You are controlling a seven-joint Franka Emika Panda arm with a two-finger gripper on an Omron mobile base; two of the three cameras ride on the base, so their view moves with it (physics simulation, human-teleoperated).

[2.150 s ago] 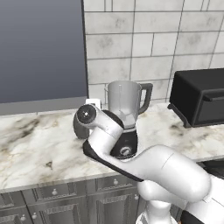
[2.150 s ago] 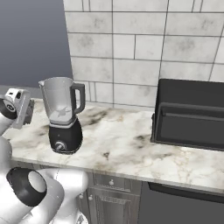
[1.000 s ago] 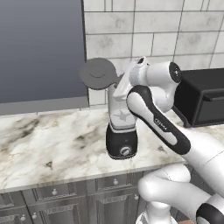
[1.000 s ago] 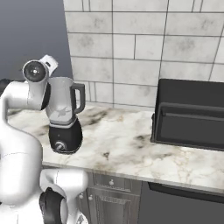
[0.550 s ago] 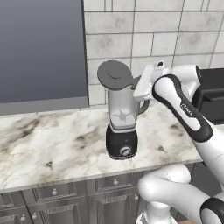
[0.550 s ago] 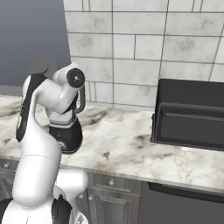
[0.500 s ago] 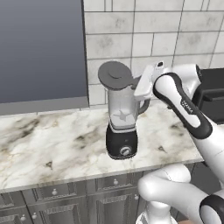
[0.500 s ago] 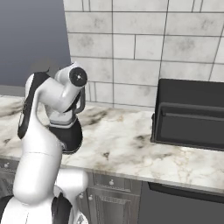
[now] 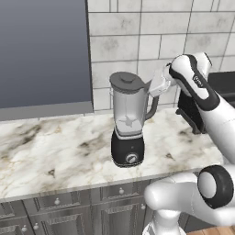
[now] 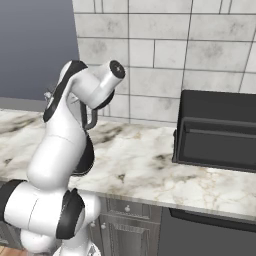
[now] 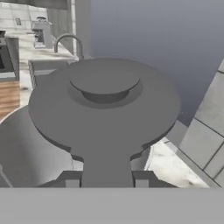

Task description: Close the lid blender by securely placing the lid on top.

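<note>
- The lid [image 9: 126,82] is over the mouth of the blender [image 9: 129,124], slightly tilted and not fully seated, knob up, its side tab pointing toward the arm.
- The gripper [image 9: 155,86] reaches in from the right at lid height; in the hand view the two fingertips [image 11: 71,179] flank the tab, one on each side, close in against it.
- Whether they actually pinch the tab or merely bracket it, I cannot tell; the gap is narrow, barely wider than the tab.
- Hand view again: the lid [image 11: 105,103] looms large, raised centre knob dead ahead, the clear jar curving away below at the left.
- The blender stands on the marbled surface [image 9: 55,151], black base and silver dial facing the front edge, dark handle on the arm's side.
- Right behind it, the tiled wall [image 9: 151,41]; to its left, the big grey panel [image 9: 43,50] set back over a ledge.
- Off to the right sits the black oven [image 10: 217,130], well apart from the blender, its front facing out over the surface.
- From the right base view the white arm [image 10: 70,125] stands square in front of the blender and covers nearly all of it, leaving a sliver of dark handle visible beside the elbow.
- Far off in the hand view, a curved tap [image 11: 68,43] over a sink, well beyond the lid.
</note>
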